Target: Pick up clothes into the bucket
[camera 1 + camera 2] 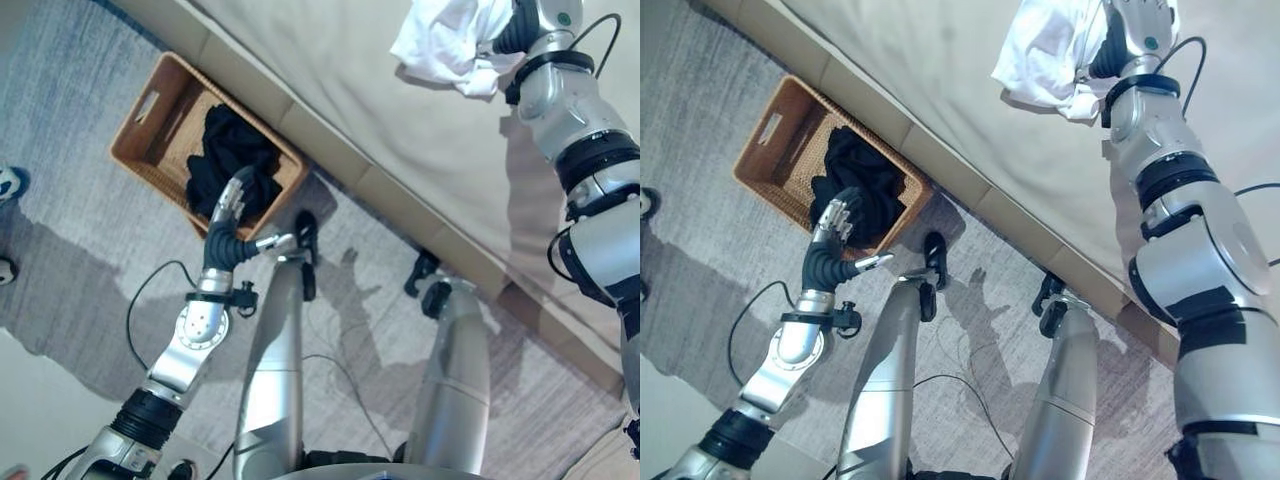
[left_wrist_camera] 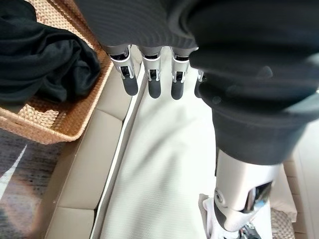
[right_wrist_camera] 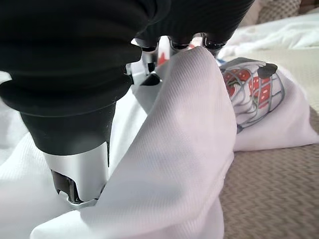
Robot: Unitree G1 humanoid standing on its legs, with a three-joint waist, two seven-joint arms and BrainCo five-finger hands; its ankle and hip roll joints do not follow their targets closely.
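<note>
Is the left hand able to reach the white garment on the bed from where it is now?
Probably not. The left hand hangs open over the wicker basket on the floor, while the white garment lies far across the bed, about to be gripped by the right hand.

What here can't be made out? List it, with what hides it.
- Right hand fingers: buried in the white garment, right wrist view; grip unreadable.
- Basket bottom: covered by the black clothes, both eye views.
- Garment's printed design: folded over, partly hidden.
- Left hand: open, holding nothing.

White shirt (image 1: 445, 40), black clothes (image 1: 228, 160), tan basket (image 1: 150, 115)
</note>
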